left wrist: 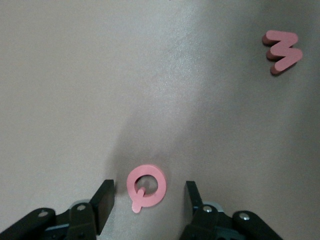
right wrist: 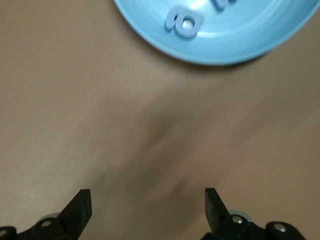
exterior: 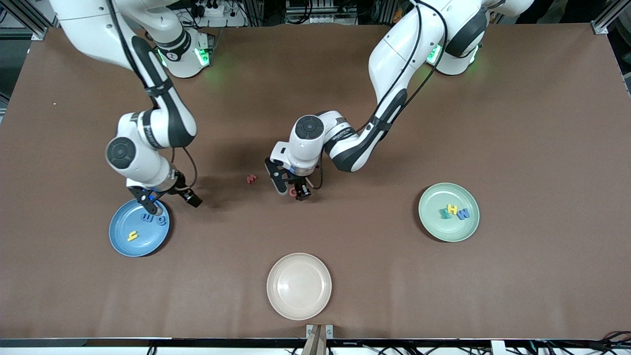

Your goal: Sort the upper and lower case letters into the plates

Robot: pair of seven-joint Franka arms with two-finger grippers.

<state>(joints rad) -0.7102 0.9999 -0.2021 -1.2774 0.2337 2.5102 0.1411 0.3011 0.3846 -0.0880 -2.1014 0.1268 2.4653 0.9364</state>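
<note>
Cream plate [exterior: 298, 286] sits bare. Three letters lie in the blue plate [exterior: 121, 241], three in the green plate [exterior: 434, 227]. Left gripper [left wrist: 150, 200], open, straddles the red Q [left wrist: 146, 187]; red M [exterior: 252, 179] waits. Right gripper [exterior: 170, 197], open, hangs beside the blue plate.

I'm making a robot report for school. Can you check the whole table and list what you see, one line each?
Surface: brown table, flat.
Job's things: blue plate holds three letters; green plate holds three; red Q and red M lie on the table.
Clutter: cream plate, nothing in it.
Grippers: left gripper open around the Q; right gripper open by the blue plate's rim.
Cables: black cables along both arms.
Surroundings: metal frame, wires at the edges.
</note>
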